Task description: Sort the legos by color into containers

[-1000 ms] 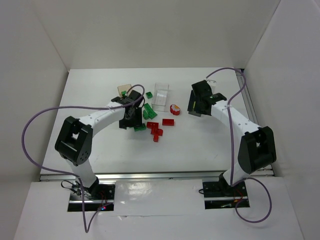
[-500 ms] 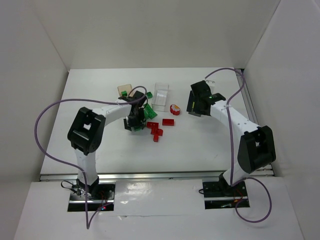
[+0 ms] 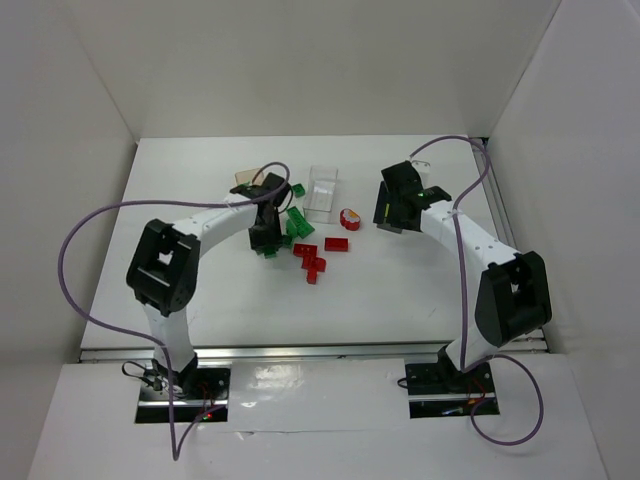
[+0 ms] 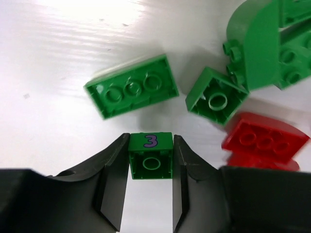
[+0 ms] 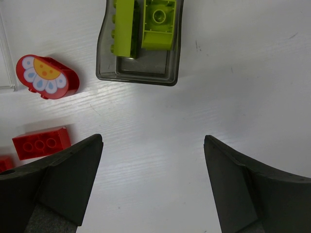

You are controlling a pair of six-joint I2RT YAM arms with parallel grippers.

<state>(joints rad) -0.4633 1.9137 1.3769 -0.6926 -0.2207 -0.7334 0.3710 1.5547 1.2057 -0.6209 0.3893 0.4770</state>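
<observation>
My left gripper is shut on a small green brick marked "3", held between the fingertips above the white table. Beyond it lie a long green brick, a square green brick, a curved green brick and a red brick. In the top view this gripper is at the green pile. My right gripper is open and empty over bare table, just short of a container holding yellow-green bricks. An empty clear container stands in the middle.
A red oval brick with a flower print and a red brick lie left of the right gripper. More red bricks lie centre. A third container sits behind the left gripper, a green brick beside it.
The left arm's elbow has swung and its gripper has shifted slightly back over the green bricks. The right arm has not moved.
</observation>
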